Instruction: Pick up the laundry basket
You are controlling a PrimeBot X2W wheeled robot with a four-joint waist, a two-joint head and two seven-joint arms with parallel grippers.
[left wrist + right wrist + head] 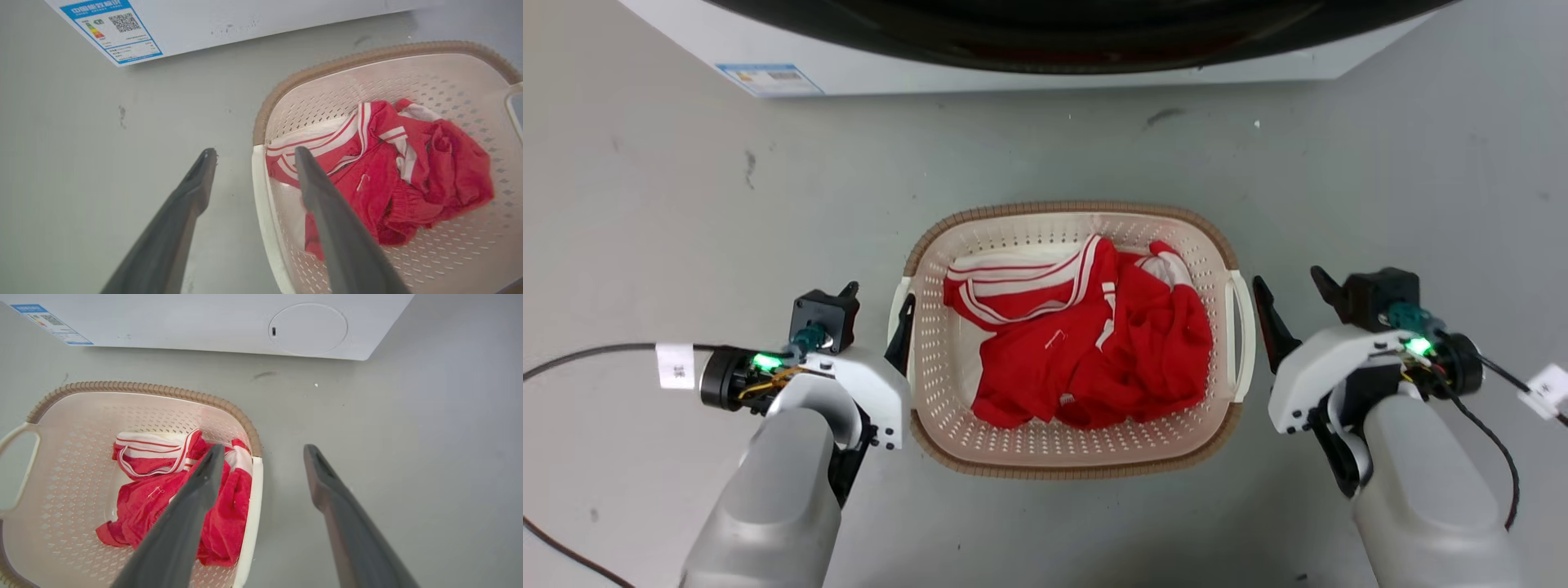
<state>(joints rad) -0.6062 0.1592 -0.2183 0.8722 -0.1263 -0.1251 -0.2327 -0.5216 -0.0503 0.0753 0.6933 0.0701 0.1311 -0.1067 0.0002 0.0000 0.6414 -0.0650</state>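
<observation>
Grey floor (686, 204) in front of the white washing machine (931, 82) carries the laundry basket (1078, 208), standing squarely ahead of the robot with a red garment (1086, 343) inside. The left gripper (878, 314) and right gripper (1289, 279) are both spread and empty, each lined up with one white side handle (1241, 327), apparently so both sides can be clamped and raised level.

Laundry basket (935, 359): cream-white, dotted with perforations; brown ribbed rim (1070, 208), white handles (1241, 335). Garment (1086, 351): red, white stripes. Floor (686, 204): grey. Washing machine (931, 77): white, blue-edged label (768, 79).
</observation>
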